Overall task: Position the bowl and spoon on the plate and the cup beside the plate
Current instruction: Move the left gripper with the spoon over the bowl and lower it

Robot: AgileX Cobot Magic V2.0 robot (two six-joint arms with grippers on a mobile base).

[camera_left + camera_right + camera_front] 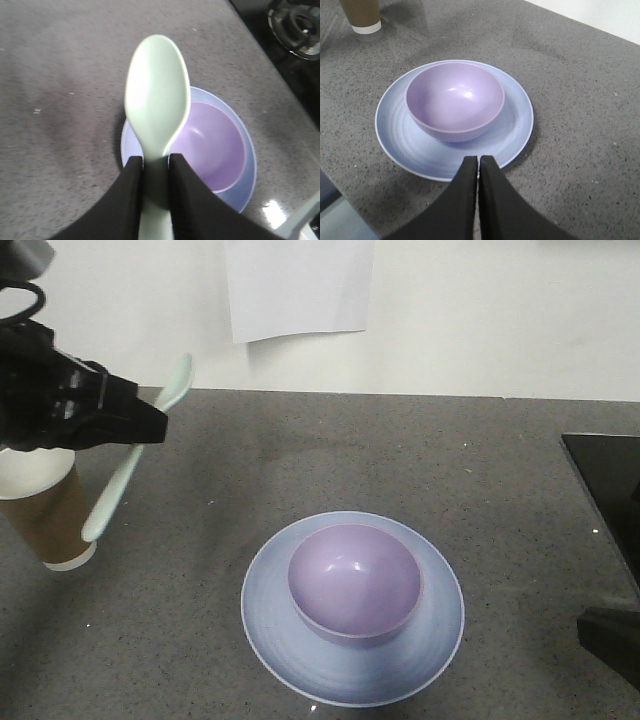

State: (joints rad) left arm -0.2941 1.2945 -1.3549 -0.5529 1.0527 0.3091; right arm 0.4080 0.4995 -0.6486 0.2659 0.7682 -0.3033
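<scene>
A: Grey speckled desk (pixel 450 470), white wall (pixel 480 310) behind with a sheet of paper (pixel 298 285) taped up. What's held?

B: Left gripper (pixel 150 425), raised off the desk, is clamped on the spoon (pixel 135 465). Its fingers (pixel 131 200) pinch the neck just behind the scoop; the handle hangs down below the gripper at a slant, the scoop sticks up past it.

A: Bowl and plate?

B: Ahead of and below that gripper. Bowl (pixel 354 582) sits upright on the plate (pixel 270 630), roughly centred, nothing in it. In the left wrist view the scoop overlaps the near edges of both, but it is up in the air, not touching.

A: Cup?

B: Cup (pixel 45 505) stands upright on the desk right under the left gripper, well apart from the plate. Arm covers its rim partly.

A: Right side?

B: Right gripper (pixel 478 165) is squeezed together, tips touching, nothing between them. It hangs high above the desk, off to the right of the plate; the bowl is well clear of the tips. Dark equipment (pixel 605 530) at the desk edge behind it.
</scene>
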